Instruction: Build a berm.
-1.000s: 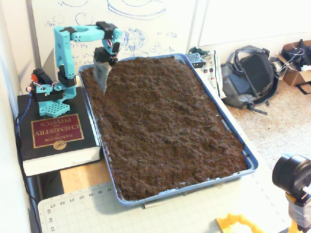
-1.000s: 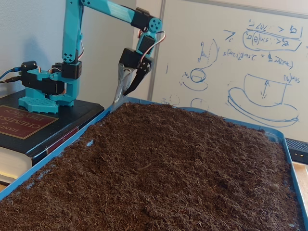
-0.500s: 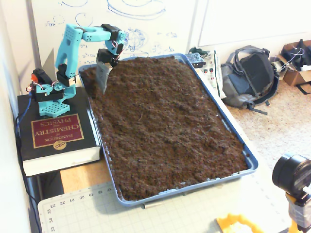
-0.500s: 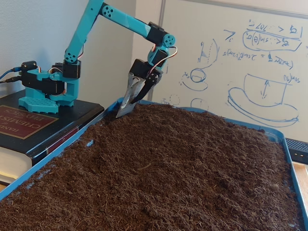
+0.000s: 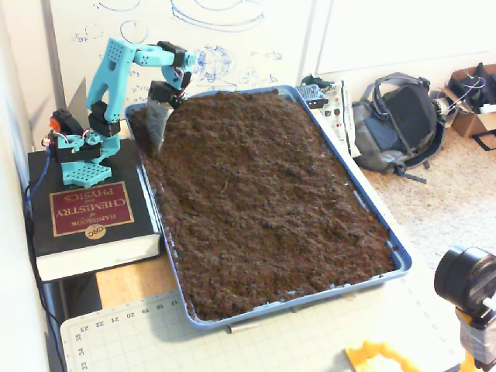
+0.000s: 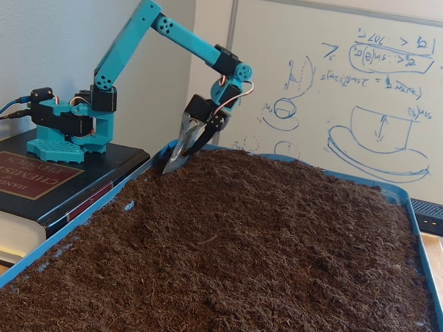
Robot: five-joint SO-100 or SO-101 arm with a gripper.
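A blue tray (image 5: 400, 256) (image 6: 84, 213) holds a fairly even bed of dark brown soil (image 5: 263, 186) (image 6: 242, 242). No berm shows in either fixed view. My teal arm reaches from its base on a book to the tray's far left corner. Its gripper (image 5: 157, 132) (image 6: 177, 153) carries a grey metal blade pointing steeply down. The blade's tip touches the soil just inside the tray wall. A black jaw lies flat against the blade, so the gripper looks shut.
The arm's base stands on a thick black book (image 5: 85, 213) (image 6: 41, 181) left of the tray. A whiteboard (image 6: 360, 83) stands behind it. A grey backpack (image 5: 395, 124) lies to the right, a pale cutting mat (image 5: 232, 341) in front, and a camera (image 5: 465, 279) at the lower right.
The arm has stretched forward and lowered. The blade came down from above the tray's corner until its tip met the soil, then drew back slightly toward the tray wall.
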